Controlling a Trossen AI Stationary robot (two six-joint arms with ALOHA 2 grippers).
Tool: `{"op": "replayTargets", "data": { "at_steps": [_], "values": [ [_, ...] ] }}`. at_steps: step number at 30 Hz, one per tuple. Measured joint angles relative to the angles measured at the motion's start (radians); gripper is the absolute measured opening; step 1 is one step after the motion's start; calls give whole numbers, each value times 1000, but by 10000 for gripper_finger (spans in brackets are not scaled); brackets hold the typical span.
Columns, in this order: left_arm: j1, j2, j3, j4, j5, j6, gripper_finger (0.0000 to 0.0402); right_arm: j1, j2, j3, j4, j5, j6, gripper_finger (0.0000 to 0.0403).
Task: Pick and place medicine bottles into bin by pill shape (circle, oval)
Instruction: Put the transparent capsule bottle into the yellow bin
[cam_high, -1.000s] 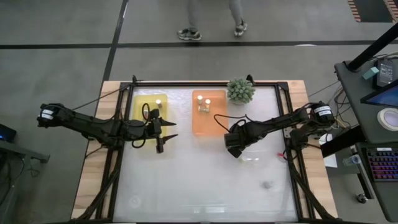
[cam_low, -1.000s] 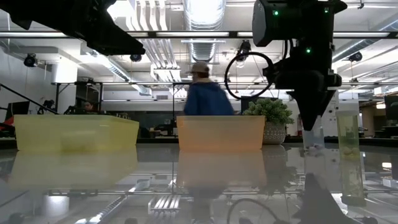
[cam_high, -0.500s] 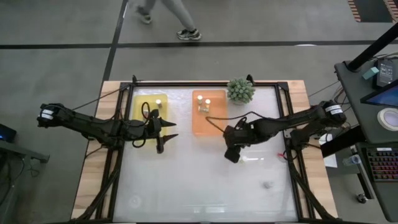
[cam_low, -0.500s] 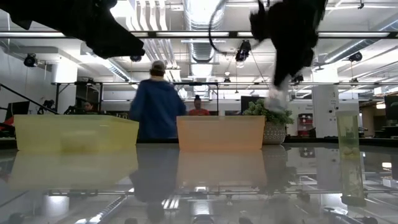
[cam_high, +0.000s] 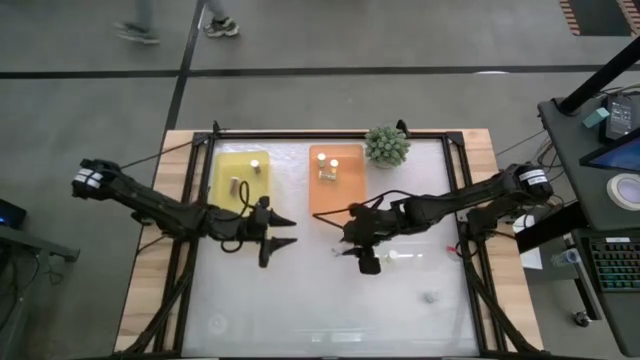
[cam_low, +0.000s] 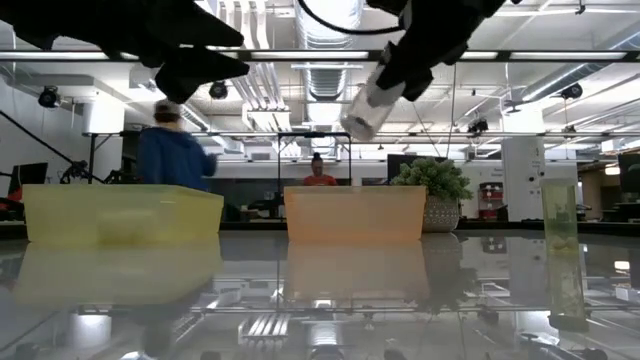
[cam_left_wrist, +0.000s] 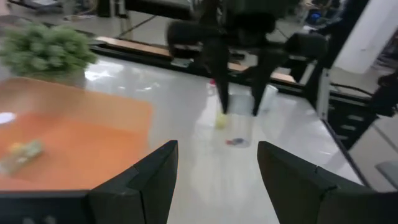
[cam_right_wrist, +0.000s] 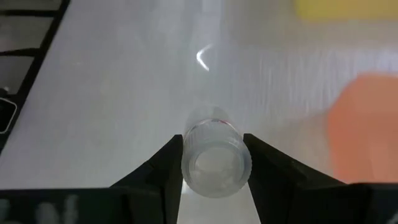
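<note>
Right gripper (cam_right_wrist: 214, 165) clamps a medicine bottle (cam_right_wrist: 215, 159) above the glossy table (cam_high: 330, 300); left gripper (cam_high: 283, 229) gapes.

Both arms are dark and jointed — the left arm (cam_high: 160, 208) and right arm (cam_high: 455, 202) each carry a white band near the far end, with thin black cables looping alongside.

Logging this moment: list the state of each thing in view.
Right end effector: shut on bottle, lifted off the table.
Left end effector: open, empty.
Yellow bin: holds two bottles.
Orange bin: holds bottles.
Plant: upright.
</note>
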Motion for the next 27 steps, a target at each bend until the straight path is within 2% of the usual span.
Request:
{"op": "replayTargets", "data": {
  "at_steps": [9,16,22,27],
  "values": [
    [-44,133,9,115,0,-84,206,-11,6,-10,131,-1,-177,140],
    [-45,155,60,114,0,-71,206,-61,1,2,143,-3,-259,140],
    [-44,134,67,98,-5,-74,206,-108,0,-21,216,-116,-280,140],
    [-44,133,83,99,-12,-75,206,-114,0,-67,316,-150,-303,141]
  ]
}}
